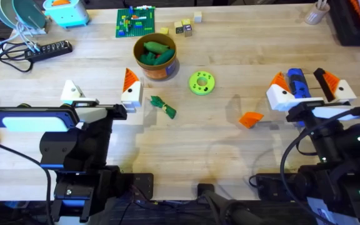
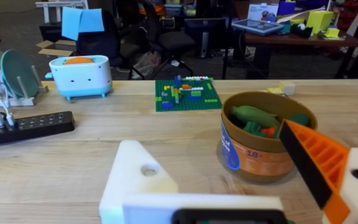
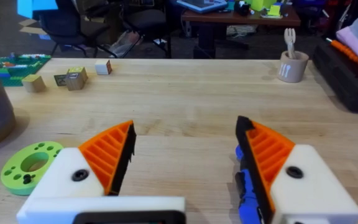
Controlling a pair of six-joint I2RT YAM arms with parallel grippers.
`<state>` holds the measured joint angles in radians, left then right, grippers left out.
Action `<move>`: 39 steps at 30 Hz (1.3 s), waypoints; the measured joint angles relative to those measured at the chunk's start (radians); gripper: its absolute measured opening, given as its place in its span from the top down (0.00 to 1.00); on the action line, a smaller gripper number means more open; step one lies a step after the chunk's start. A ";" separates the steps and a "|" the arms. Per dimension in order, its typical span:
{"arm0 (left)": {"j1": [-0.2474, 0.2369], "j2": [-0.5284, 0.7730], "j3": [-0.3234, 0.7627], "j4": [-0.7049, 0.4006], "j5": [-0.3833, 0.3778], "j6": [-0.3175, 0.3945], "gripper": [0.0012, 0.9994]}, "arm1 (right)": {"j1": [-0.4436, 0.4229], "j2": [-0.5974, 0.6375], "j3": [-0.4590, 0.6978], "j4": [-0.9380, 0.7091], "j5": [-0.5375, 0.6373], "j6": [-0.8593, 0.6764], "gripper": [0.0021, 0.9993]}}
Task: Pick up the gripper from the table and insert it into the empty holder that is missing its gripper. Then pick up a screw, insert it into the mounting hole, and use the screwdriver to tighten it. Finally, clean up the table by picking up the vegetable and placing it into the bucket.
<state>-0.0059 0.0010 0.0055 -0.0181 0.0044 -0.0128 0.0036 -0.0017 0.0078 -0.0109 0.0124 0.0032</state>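
Left gripper (image 1: pixel 100 95) wide open and empty, parked just base-side of the bucket (image 1: pixel 156 57), with the padless white holder (image 1: pixel 72 92) as its outer finger. Right gripper (image 3: pixel 185 149) also spread wide, well right of the bucket, blue screwdriver (image 1: pixel 295 82) lying against one orange pad. Orange gripper wedge (image 1: pixel 250 119) loose on the wooden bench (image 1: pixel 217 150) right of the bucket, green vegetable (image 1: pixel 163 107) just near-side of it; office chairs behind.

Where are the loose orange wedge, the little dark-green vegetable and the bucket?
wedge (image 1: pixel 250 119), overhead view, middle of its orange body
vegetable (image 1: pixel 164 107), overhead view, middle of its length
bucket (image 1: pixel 157 70), overhead view, orange front wall
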 joint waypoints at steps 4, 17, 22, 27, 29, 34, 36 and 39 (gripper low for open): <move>0.000 0.000 0.000 0.000 0.000 0.000 0.01 | 0.000 0.000 0.001 -0.010 0.001 0.000 0.01; 0.000 0.080 0.164 -0.241 0.058 -0.007 0.01 | 0.000 0.053 0.133 -0.209 -0.001 0.023 0.01; 0.000 0.279 0.473 -0.403 0.093 -0.045 0.01 | 0.000 0.228 0.376 -0.420 -0.003 0.027 0.01; 0.000 0.530 0.774 -0.697 0.117 -0.130 0.00 | 0.000 0.457 0.655 -0.630 -0.003 0.027 0.01; 0.000 0.624 0.864 -0.788 0.128 -0.169 0.01 | 0.000 0.534 0.746 -0.710 -0.003 0.027 0.01; 0.000 0.788 0.976 -0.854 0.168 -0.233 0.01 | 0.000 0.656 0.860 -0.811 -0.003 0.027 0.01; 0.000 0.825 0.980 -0.889 0.212 -0.272 0.01 | 0.000 0.678 0.863 -0.817 -0.003 0.027 0.01; -0.001 0.878 0.980 -0.904 0.264 -0.330 0.01 | 0.000 0.691 0.863 -0.821 -0.003 0.027 0.01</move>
<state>-0.0071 0.8787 0.9855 -0.9218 0.2680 -0.3428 0.0036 0.6895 0.8707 -0.8322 0.0097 0.0299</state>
